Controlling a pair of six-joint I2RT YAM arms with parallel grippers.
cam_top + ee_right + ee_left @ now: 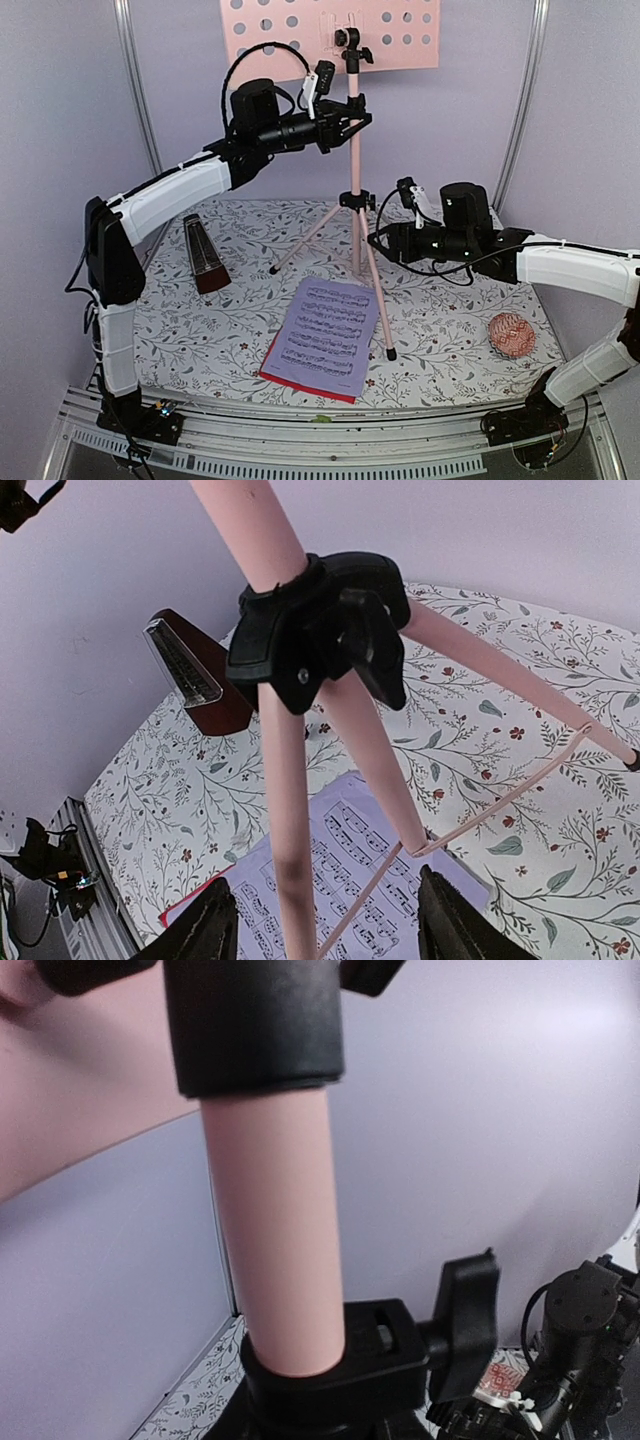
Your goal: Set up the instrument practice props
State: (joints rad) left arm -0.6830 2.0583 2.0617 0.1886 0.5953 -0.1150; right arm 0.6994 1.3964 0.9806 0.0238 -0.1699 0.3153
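No words, brand names or numbers can be read anywhere. The lilac sheet (pixel 325 335) carries rows of printed staves and notes; any title or text on it is too small to read. The metronome (pixel 205 257) shows a tick scale on its face, figures illegible.

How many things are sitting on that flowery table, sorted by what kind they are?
Pink music stand: 1
Sheets of music: 2, the lilac sheet lying over the red sheet
Dark brown metronome: 1
Pink knitted ball: 1
Total: 5
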